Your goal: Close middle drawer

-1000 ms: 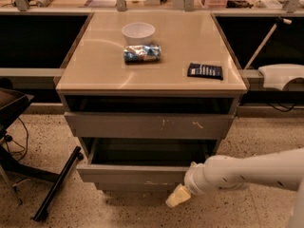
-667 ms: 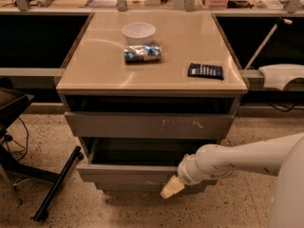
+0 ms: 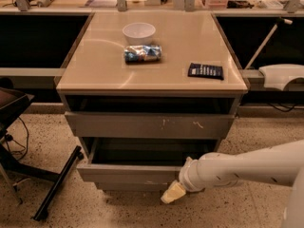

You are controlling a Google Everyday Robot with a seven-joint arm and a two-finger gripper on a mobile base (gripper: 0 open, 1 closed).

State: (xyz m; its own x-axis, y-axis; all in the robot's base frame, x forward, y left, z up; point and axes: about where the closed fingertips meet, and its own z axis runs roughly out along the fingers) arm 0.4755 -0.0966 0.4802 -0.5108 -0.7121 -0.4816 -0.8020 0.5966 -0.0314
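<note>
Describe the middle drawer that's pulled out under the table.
The middle drawer is wide and shallow, grey and wood-grained by its look, with a plain front and no handle. It stands level and pulled out toward the camera, below the scratched drawer front and above a recessed front. Its inside lies in dark shadow. The robot's hand sits low before the right part of its front, by the bottom edge; contact cannot be told.

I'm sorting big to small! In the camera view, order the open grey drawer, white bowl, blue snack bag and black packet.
1. Open grey wood-grain middle drawer.
2. Round white bowl and crinkly blue snack bag: too alike to rank.
3. Flat black rectangular packet, looks smallest.
The pale gripper sits low, by the drawer's front.
</note>
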